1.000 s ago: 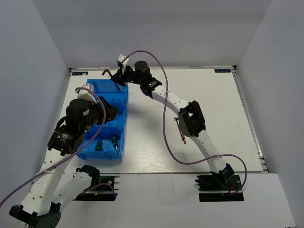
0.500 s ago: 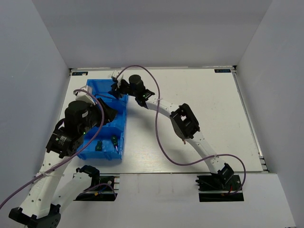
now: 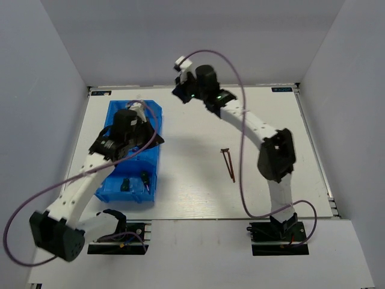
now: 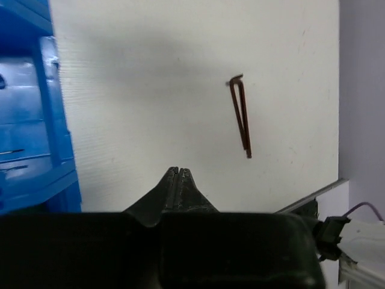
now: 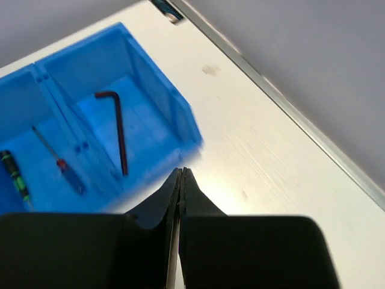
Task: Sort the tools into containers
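**Both claws clenched and empty; two hex keys lie loose on the white table**

We see a white table [image 3: 271, 132] with a fine ribbed grain, boxed in by plain pale grey walls on the left, far and right sides. A thin metal strip [image 5: 283, 105] runs along its far edge where it meets the far wall [image 3: 198, 36], and a faint smudge [image 5: 210, 70] marks the surface near that edge.

The blue bin [image 3: 123, 197] lies lengthwise at the left of the table, its three compartments in a row from near to far. In the far one we find a single dark-red hex key [image 5: 115, 123]. The middle one holds the thin precision screwdrivers [image 5: 57, 161]. In the near one we make out the two green-handled screwdrivers [image 3: 125, 183].

A pair of dark-red hex keys [image 3: 228, 164] lies side by side on the bare table, well apart from the bin, to its right and roughly mid-table.

The left gripper [image 4: 179, 172] sits over the right wall of the bin at the middle compartment, pointing right across the table. Its fingers are pressed together with nothing between them.

The right gripper [image 5: 180, 173] is raised over the far edge of the table, just right of the bin's far end. Its jaws are likewise clenched on nothing.
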